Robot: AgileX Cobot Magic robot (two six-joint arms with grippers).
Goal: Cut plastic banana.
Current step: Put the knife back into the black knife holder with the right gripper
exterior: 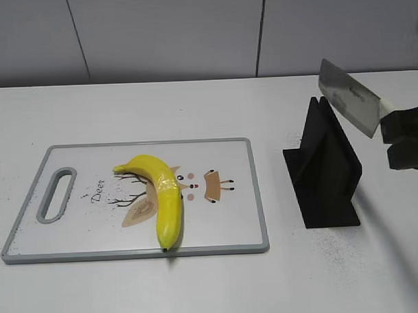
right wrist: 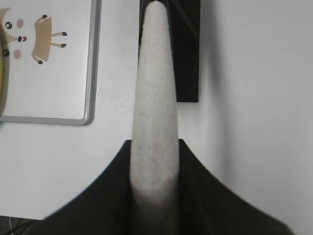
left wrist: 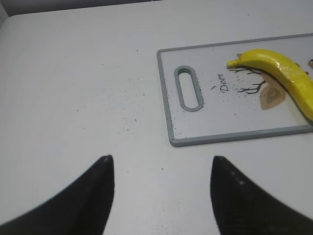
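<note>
The plastic banana point(exterior: 164, 197) is glossy yellow and curved. It lies on a white cutting board point(exterior: 225, 224) with a grey rim, over a deer print. It also shows in the left wrist view point(left wrist: 283, 73). My right gripper point(exterior: 404, 139) at the right edge is shut on the handle of a grey toy knife point(exterior: 349, 98), held in the air above and right of a black knife stand point(exterior: 324, 169). The knife runs up the middle of the right wrist view point(right wrist: 154, 98) between the jaws point(right wrist: 154, 169). My left gripper point(left wrist: 160, 164) is open and empty over bare table, left of the board.
The board point(left wrist: 215, 139) has a handle slot point(left wrist: 188, 88) at its left end. The black stand point(right wrist: 186, 49) sits on the white table to the right of the board. A grey wall runs along the back.
</note>
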